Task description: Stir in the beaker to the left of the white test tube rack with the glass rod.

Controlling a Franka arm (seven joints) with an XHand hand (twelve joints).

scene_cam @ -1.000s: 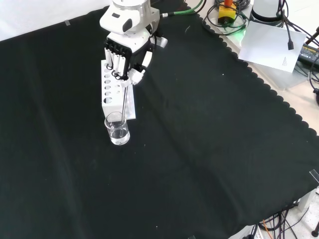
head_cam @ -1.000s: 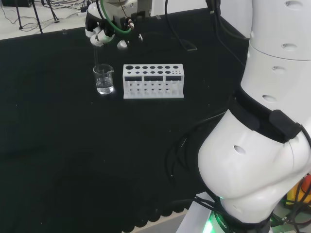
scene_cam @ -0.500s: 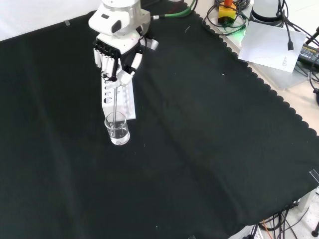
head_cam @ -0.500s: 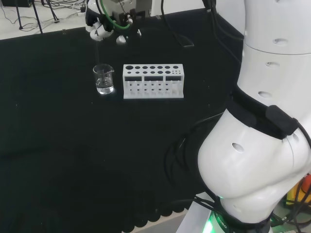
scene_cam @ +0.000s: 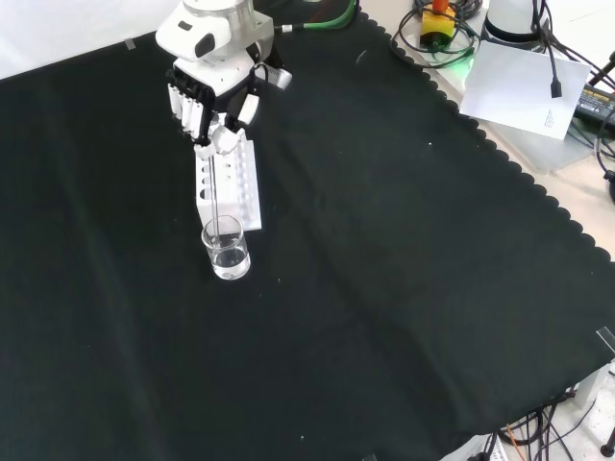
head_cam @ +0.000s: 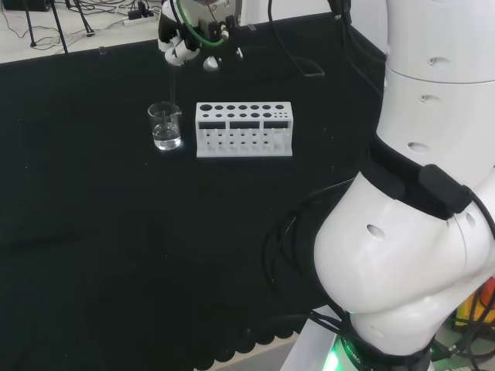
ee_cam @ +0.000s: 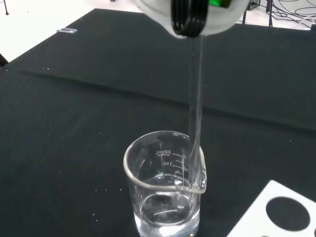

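Observation:
A clear beaker (head_cam: pixel 165 127) with a little water stands on the black cloth just left of the white test tube rack (head_cam: pixel 244 130) in the head view. The front view shows the beaker (scene_cam: pixel 226 250) in front of the rack (scene_cam: pixel 229 182). High above them the hand (scene_cam: pixel 207 91) (head_cam: pixel 186 39) is shut on a glass rod (scene_cam: pixel 220 197), which hangs straight down. In the wrist view the rod (ee_cam: pixel 196 89) reaches into the beaker (ee_cam: pixel 165 187) at its spout side, above the water. A corner of the rack (ee_cam: pixel 276 212) lies beside it.
The arm's big white links (head_cam: pixel 418 193) stand at the head view's right. Cables (head_cam: pixel 298 62) lie on the cloth beyond the rack. White paper (scene_cam: pixel 524 82) and cabled devices (scene_cam: pixel 437 29) sit off the cloth's scalloped edge at the front view's upper right.
The hand has sunk slightly with the rod and shifted right in the head view, farther off in the front view. The rod's lower end is still in the beaker.

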